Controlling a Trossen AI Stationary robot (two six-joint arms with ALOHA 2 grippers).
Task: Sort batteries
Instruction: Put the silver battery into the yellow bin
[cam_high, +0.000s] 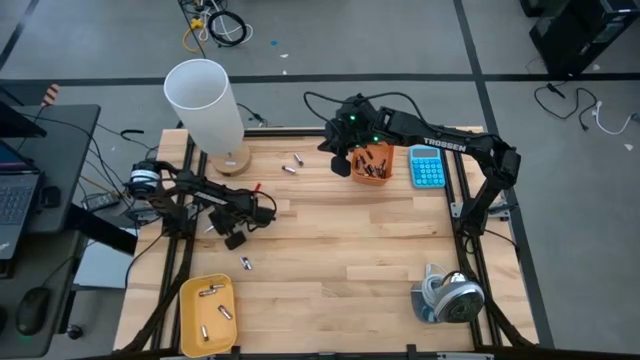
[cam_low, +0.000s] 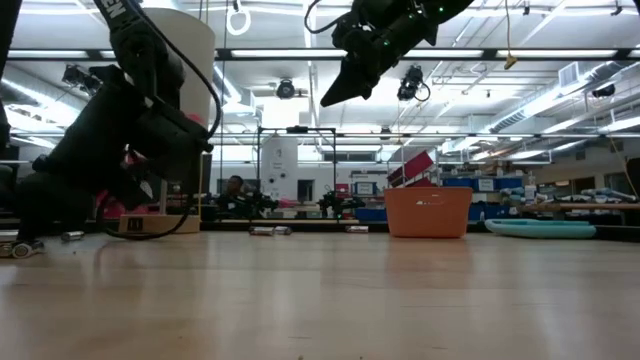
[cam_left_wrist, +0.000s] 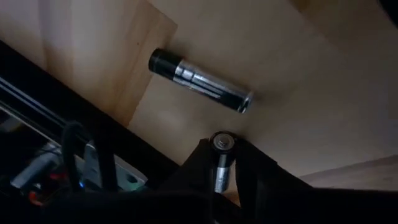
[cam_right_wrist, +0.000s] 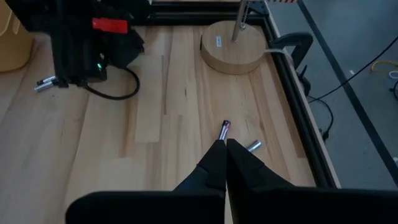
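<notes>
Now the left gripper (cam_left_wrist: 222, 163) pinches a battery (cam_left_wrist: 222, 155) at the table's left edge.

Its silvery cap shows between the dark fingers; just beyond lies a second battery (cam_left_wrist: 200, 81), black-ended with a silver body, on the wooden table (cam_left_wrist: 323, 93). Farther off, the right gripper (cam_high: 342, 160) hangs clenched and empty beside the orange bin (cam_high: 372, 165).

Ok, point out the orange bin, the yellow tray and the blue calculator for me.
orange bin (cam_high: 384, 176): high view, on its front rim.
yellow tray (cam_high: 190, 296): high view, on a bare patch of its floor.
blue calculator (cam_high: 428, 168): high view, on its keypad.
</notes>
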